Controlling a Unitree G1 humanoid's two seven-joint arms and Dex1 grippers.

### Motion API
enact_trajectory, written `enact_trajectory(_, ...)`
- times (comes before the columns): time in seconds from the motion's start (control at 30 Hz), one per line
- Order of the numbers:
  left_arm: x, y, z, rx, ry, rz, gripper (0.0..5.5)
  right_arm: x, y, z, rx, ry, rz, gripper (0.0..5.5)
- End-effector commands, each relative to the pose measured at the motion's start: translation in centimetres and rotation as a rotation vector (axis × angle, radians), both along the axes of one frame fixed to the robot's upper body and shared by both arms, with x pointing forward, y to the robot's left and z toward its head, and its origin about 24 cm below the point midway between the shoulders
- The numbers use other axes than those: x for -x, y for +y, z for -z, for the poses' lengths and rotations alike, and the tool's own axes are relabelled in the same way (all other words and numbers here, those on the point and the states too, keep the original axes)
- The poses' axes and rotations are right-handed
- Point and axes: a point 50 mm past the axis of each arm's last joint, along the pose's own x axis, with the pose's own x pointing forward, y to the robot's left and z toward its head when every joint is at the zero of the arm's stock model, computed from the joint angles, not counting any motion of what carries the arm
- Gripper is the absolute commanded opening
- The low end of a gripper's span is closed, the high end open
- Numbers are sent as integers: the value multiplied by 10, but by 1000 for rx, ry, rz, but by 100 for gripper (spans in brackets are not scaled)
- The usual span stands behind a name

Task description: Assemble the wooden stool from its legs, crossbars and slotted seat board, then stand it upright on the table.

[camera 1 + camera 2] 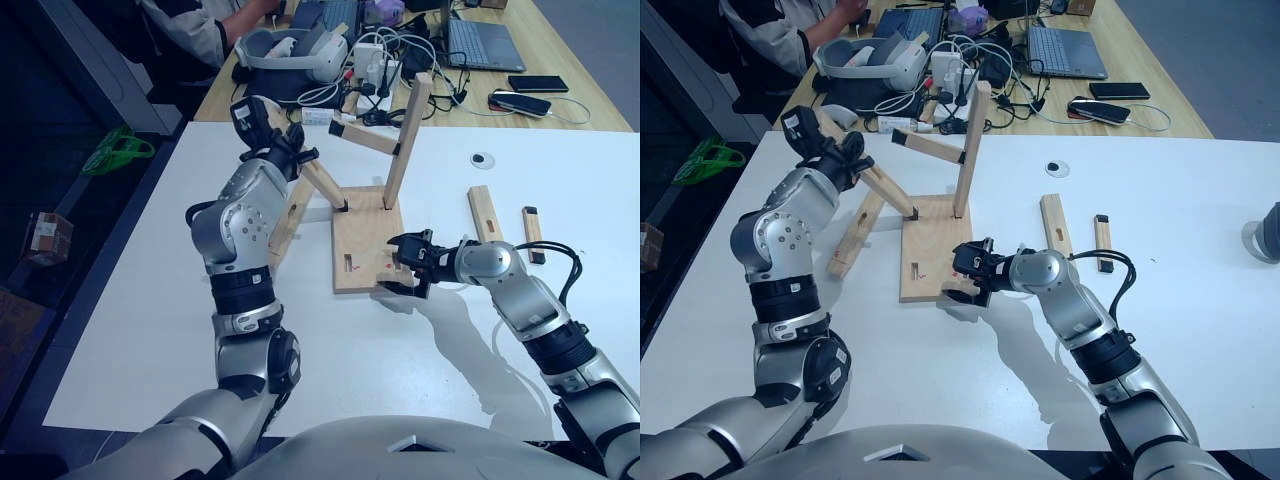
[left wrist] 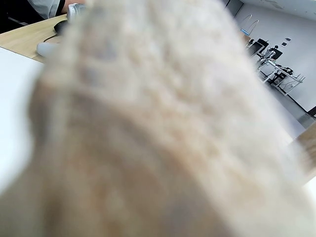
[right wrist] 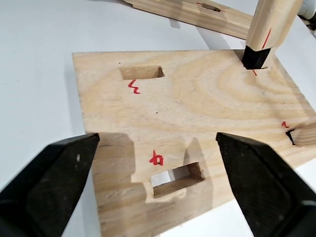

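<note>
The slotted seat board (image 1: 360,245) lies flat on the white table. An upright leg (image 1: 405,135) stands in its far slot, with a crossbar (image 1: 365,137) sticking out sideways. A second leg (image 1: 326,187) leans tilted from another far slot. My left gripper (image 1: 293,150) is shut on its upper end, and blurred wood (image 2: 158,128) sits right against the left wrist camera. My right gripper (image 1: 405,266) is open, its fingers (image 3: 49,182) straddling the board's near right edge beside an empty slot (image 3: 175,178). Another leg (image 1: 855,235) lies on the table left of the board.
Two loose wooden pieces (image 1: 482,213) (image 1: 531,233) lie right of the board, with a small black disc (image 1: 484,158) behind them. A wooden desk (image 1: 560,60) behind holds laptops, cables, a headset and phones. A grey object (image 1: 1265,235) stands at the table's right edge.
</note>
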Motion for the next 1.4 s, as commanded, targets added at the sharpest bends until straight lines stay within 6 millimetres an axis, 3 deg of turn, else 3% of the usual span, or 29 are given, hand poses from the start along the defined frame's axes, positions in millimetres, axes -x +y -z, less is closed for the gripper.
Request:
enact_trajectory(0.03, 0, -5, 11, -9, 57, 10, 101, -5, -4, -7, 0, -25, 27, 437)
enact_trajectory(0.57, 0, -7, 25, -155, 145, 69, 101, -9, -8, -10, 15, -52, 45, 437)
enact_trajectory(0.97, -18, -24, 11, -255, 97, 145, 101, -12, -16, -19, -12, -74, 90, 437)
enact_trajectory(1.23, -22, -22, 14, -264, 105, 152, 101, -19, -50, -56, -283, -1, 241, 437)
enact_trajectory(1.33, -20, -24, 17, -277, 111, 169, 101, -36, -77, -72, -417, -43, 434, 437)
enact_trajectory(1.4, -18, -28, 19, -275, 114, 193, 101, -52, -104, -92, -539, -183, 605, 437)
